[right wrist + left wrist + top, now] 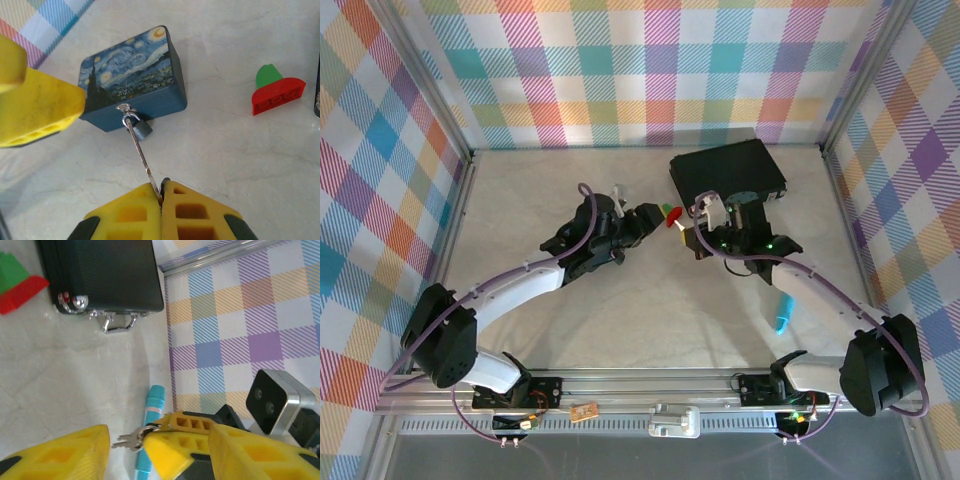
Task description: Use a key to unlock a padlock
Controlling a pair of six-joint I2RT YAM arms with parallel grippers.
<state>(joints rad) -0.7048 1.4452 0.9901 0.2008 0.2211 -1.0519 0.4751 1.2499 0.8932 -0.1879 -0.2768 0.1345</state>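
A pale, marbled tabletop point(240, 165) is walled in by pastel plaid cloth point(650, 60). High above it, the right gripper point(161, 192) has its jaws pressed together on the slim grey metal key point(143, 155). The key's tip is well clear of the tiny dark padlock point(141, 129), which hangs at the front of the blue starry-painted tin point(132, 75). The left gripper point(648, 216), jaws apart, hovers just beside the right gripper's fingers. A red-and-green piece point(277, 92) and a black case point(725, 170) lie near.

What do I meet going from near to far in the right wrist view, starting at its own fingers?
right gripper → key → padlock → blue starry tin
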